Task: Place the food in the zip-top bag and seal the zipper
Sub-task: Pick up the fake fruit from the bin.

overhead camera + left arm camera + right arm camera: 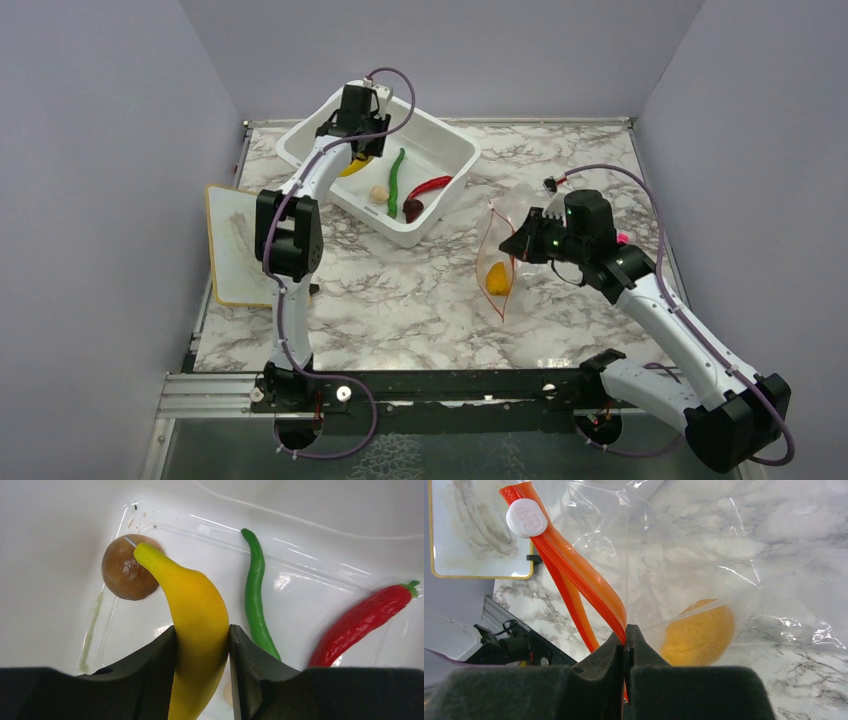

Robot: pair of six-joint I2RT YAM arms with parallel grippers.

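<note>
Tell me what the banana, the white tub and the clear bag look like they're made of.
Banana: likely molded plastic or rubber, even yellow with a soft satin sheen. White tub: glossy hard plastic, sharp highlights on its walls. Bag: thin clear plastic film, crinkled, glinting, see-through; its zipper looks like thicker opaque orange plastic.

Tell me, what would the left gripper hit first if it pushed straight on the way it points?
Probably the white tub's floor, depth unclear: the left gripper, shut on the banana, points into it.

Stretched forward, the left end effector (202, 645) clamps the banana (195, 595); the right end effector (625, 637), elbow bent, pinches the zipper (574, 565).
</note>
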